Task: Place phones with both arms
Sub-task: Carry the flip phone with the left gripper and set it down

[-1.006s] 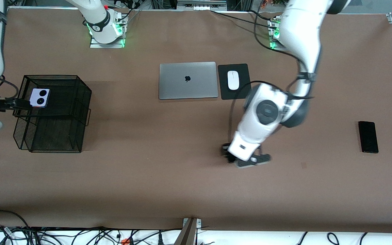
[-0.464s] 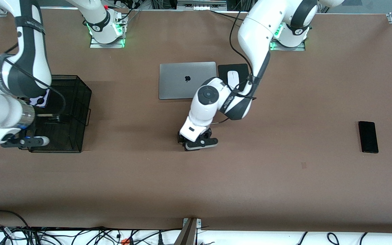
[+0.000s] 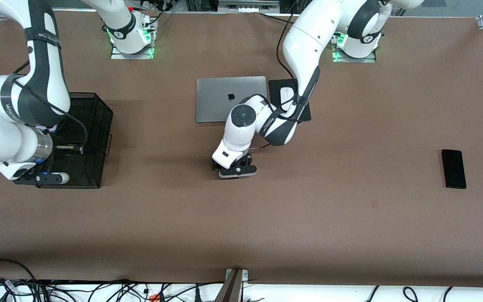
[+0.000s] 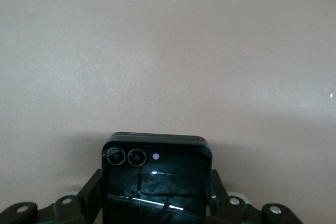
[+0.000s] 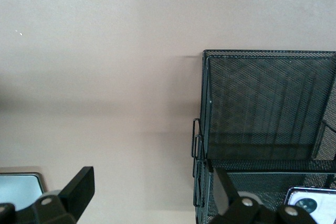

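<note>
Since a second ago, your left gripper (image 3: pixel 234 167) has swung from centre-right toward mid-frame, carrying the black phone (image 4: pixel 156 182).

Its fingers clamp that glossy, two-lensed squarish phone above bare table. Your right gripper (image 3: pixel 40 176) hangs spread wide and empty over the mesh basket (image 3: pixel 99 121), white-lilac phone (image 5: pixel 312 202) inside; long black slab (image 3: pixel 453 168) waits mid-right.

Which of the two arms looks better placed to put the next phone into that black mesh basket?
The left. Its gripper, over the table in front of the laptop, already clamps the small black phone. The right gripper hangs over the basket with jaws open and empty.
</note>
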Robot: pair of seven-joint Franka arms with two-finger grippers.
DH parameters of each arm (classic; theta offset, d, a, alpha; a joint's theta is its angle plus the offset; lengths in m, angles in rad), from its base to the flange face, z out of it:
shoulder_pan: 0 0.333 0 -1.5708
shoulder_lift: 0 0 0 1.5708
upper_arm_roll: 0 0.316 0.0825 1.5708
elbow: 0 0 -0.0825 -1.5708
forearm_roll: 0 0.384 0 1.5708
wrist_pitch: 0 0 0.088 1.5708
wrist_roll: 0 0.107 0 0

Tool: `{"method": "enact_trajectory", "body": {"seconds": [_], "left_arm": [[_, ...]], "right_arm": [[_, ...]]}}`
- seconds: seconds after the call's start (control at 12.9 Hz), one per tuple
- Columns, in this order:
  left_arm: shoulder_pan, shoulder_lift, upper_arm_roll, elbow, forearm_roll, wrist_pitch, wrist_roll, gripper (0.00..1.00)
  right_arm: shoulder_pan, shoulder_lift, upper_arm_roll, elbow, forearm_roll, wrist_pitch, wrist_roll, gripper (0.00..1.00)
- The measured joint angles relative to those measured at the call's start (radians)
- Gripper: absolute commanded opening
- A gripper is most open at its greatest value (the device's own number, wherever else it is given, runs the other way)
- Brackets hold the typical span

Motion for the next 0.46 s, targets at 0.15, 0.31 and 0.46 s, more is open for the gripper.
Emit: {"method": "enact_trajectory", "body": {"seconds": [0.15, 0.31, 0.46], "left_arm": [[-0.004, 0.007, 0.0, 0.005, 0.0, 0.0, -0.004, 0.59], [-0.004, 0.008, 0.001, 0.009, 0.0, 0.0, -0.004, 1.0], [-0.004, 0.009, 0.007, 0.012, 0.0, 0.0, -0.004, 1.0]], "right_arm": [[0.0, 0.0, 0.003, 0.001, 0.001, 0.0, 0.002, 1.0], [0.001, 0.0, 0.006, 0.001, 0.004, 0.0, 0.022, 1.0], [0.006, 0.0, 0.013, 0.002, 0.004, 0.0, 0.052, 1.0]]}}
